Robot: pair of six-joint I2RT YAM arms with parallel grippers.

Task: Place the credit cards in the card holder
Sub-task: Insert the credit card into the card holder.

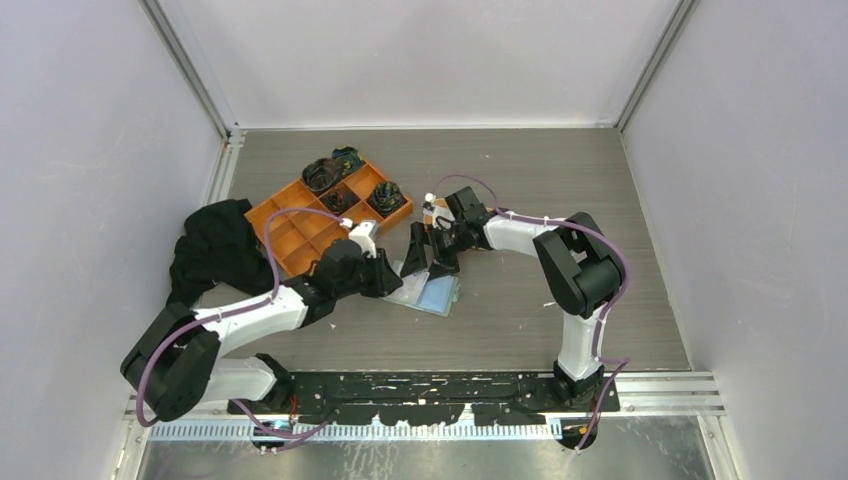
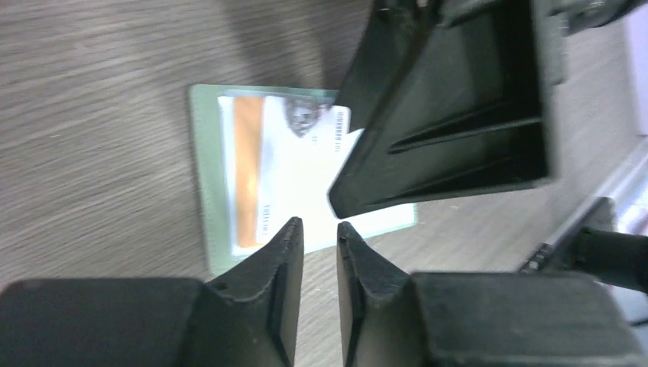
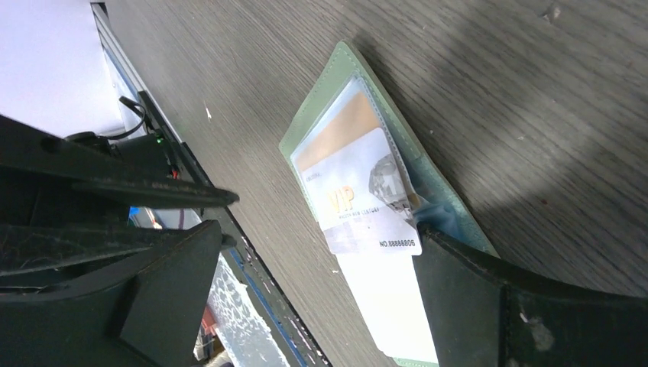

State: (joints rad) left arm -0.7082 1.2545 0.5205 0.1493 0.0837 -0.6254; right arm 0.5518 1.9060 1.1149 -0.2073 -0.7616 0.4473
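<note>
**Card** [image 3: 359,191]: one white card lies over an orange-banded card on the left half of the open holder [image 3: 325,98]. The holder rests flat on the table [image 1: 560,180], near its middle, beside the left fingers [image 2: 286,252] and beneath the right fingers [image 3: 489,306].

**Progress.** The banded card sits under the clear pocket film. The white card's numbered edge appears to lie outside the pocket mouth. Judged state: insertion begun, seating not complete. A further pale surface shows beyond the numbered edge. It cannot be told whether this is a third card or the holder's lining. No third card can be identified in any view. Work left, as judged: push the white card fully home, then load any further cards.

**Orientation.** The holder's long axis runs roughly left–right, with the right end slightly nearer. The white card's unnumbered edge faces left, toward the holder's outer end. Its numbered edge faces right, toward the fold. Foreshortening in both wrist views prevents fixing the card's own long axis.

**Fingers.** The left fingers are nearly closed. A narrow gap shows between the tips, with nothing in it. The right fingers are spread wide and hold nothing. One of them stands over the card's numbered edge, and contact cannot be confirmed.
</note>
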